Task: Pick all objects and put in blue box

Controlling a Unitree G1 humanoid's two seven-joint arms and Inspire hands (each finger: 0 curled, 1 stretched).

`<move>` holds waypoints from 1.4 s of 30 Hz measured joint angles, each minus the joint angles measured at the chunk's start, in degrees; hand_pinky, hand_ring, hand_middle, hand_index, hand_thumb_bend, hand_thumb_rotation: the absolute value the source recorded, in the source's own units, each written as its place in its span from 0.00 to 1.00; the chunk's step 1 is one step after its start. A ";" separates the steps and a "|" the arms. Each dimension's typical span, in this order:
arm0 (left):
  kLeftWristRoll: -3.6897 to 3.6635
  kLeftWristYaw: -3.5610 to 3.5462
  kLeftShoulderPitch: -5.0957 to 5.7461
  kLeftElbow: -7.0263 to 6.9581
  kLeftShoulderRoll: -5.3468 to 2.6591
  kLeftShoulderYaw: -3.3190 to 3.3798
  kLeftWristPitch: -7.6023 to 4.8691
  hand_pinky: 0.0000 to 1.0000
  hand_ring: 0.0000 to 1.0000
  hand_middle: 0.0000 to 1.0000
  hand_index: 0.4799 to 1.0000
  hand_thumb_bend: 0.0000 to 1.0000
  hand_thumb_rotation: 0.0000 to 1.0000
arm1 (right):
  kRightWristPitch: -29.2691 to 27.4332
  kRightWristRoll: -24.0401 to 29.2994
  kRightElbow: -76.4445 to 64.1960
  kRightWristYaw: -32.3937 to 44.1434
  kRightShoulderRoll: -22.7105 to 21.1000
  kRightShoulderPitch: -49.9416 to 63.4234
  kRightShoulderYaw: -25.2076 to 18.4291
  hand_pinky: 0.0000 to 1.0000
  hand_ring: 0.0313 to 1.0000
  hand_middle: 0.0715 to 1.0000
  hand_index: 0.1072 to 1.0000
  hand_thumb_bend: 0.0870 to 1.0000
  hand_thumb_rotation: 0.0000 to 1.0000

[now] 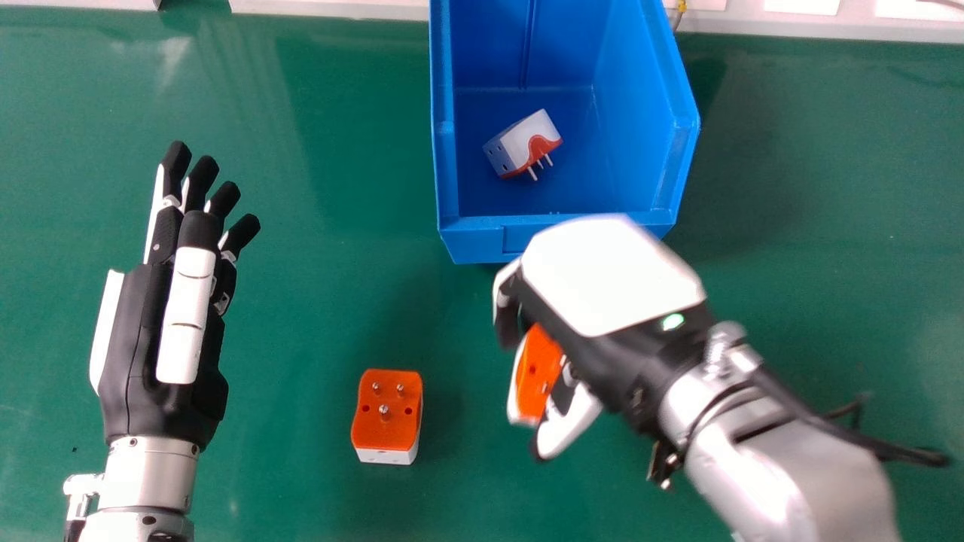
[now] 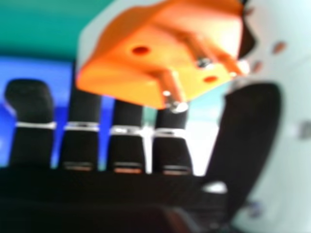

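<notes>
In the head view my right hand [image 1: 610,278] is in front of the blue box [image 1: 482,241], its fingers curled round an orange and white plug adapter [image 1: 536,373]. In the right hand view the held adapter [image 2: 160,53] shows its orange face and metal pins beside the fingers and thumb of my right hand [image 2: 250,136]. A second adapter [image 1: 388,429] rests on the green table, pins up, left of the held one. Inside the box lies another white and orange adapter [image 1: 527,143], tilted. My left hand [image 1: 162,324] is at the left with straight fingers.
The green table [image 1: 301,482] spreads around the box and both hands. A pale ledge [image 1: 339,9] runs along its far edge. The box's front wall stands just beyond my right hand, and a black cable [image 1: 851,436] trails from the right wrist.
</notes>
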 measured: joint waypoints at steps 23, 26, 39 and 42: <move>-0.06 -0.71 -0.47 1.29 0.00 0.22 -0.67 0.93 0.97 1.00 1.00 0.76 0.79 | -6.18 7.88 -2.92 -18.95 2.29 0.10 -9.84 0.17 0.22 0.38 0.43 0.48 0.00; -0.06 -0.68 -0.47 1.28 -0.01 0.21 -0.70 0.93 0.97 1.00 1.00 0.76 0.79 | -7.87 10.16 -2.00 -24.74 2.54 0.35 -10.83 0.17 0.22 0.38 0.43 0.48 0.00; 0.14 0.28 1.02 -0.86 -1.24 -0.99 -0.79 0.92 0.97 0.99 0.99 0.77 0.79 | -17.19 14.98 5.96 -39.92 0.21 1.16 -12.03 0.30 0.33 0.44 0.43 0.47 0.00; 0.26 0.38 1.45 -1.03 -1.24 -1.16 -0.87 0.92 0.97 0.99 0.99 0.77 0.79 | -19.41 14.96 9.39 -44.05 -0.13 0.81 -11.98 0.30 0.33 0.44 0.43 0.47 0.00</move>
